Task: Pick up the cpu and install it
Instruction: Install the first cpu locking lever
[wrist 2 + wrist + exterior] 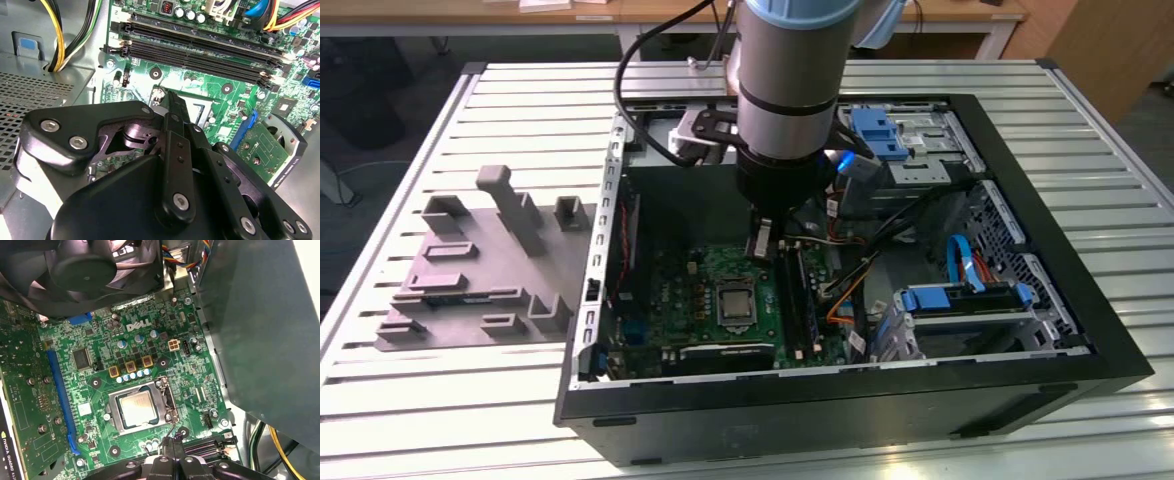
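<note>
CPU (139, 407), its silver-grey metal top showing, lay seated in the silver metal-framed socket (170, 402) on the green motherboard (150, 347), inside the open computer case (1067, 170) that rested on the slatted surface (400, 150). The gripper (761, 240) hung from the arm (790, 70) above the board, beside the socket and on the side of the long black memory slots (200, 47). In the first wrist view the jaws appeared pressed together to a narrow tip (172, 440) just beside the socket's edge, with nothing visible between them; the chip was not in their grasp. In the second wrist view the gripper body (150, 190) hid most of the socket. By this evidence the chip was already placed, and the work in hand appeared to concern the socket's frame or lever rather than carrying.

To do this step well, judged from the layout: the tip should act on the socket hardware alone and stay off the chip's top, descent should be straight and slow, and any sideways travel should stay clear of the memory slots and the small capacitors (131, 375) near the socket. The grey parts fixture (467, 270) stood well apart, outside the case at the exterior view's left.
</note>
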Tool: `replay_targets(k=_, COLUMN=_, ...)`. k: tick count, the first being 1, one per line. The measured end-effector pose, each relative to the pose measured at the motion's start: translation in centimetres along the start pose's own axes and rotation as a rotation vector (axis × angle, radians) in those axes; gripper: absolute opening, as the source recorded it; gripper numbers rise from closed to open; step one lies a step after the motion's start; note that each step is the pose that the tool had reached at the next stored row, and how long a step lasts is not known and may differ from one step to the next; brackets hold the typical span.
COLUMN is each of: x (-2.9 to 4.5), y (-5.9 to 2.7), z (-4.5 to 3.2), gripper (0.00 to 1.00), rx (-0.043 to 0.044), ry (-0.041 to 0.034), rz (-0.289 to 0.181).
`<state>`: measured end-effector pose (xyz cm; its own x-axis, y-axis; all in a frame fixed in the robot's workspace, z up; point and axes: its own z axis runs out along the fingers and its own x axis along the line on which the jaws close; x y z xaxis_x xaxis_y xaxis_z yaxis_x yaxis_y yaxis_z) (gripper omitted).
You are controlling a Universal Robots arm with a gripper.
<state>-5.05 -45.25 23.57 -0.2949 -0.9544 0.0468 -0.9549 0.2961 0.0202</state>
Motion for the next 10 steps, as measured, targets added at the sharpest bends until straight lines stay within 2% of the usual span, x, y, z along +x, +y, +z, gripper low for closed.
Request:
replay_targets(k=6, x=0.06, y=0.0, z=0.07, gripper=0.11, rx=0.0021, ry=0.0008, rz=-0.046)
replay_targets(k=10, x=0.36, y=0.06, z=0.08, gripper=0.11, rx=0.0029, ry=0.0014, rz=-0.061)
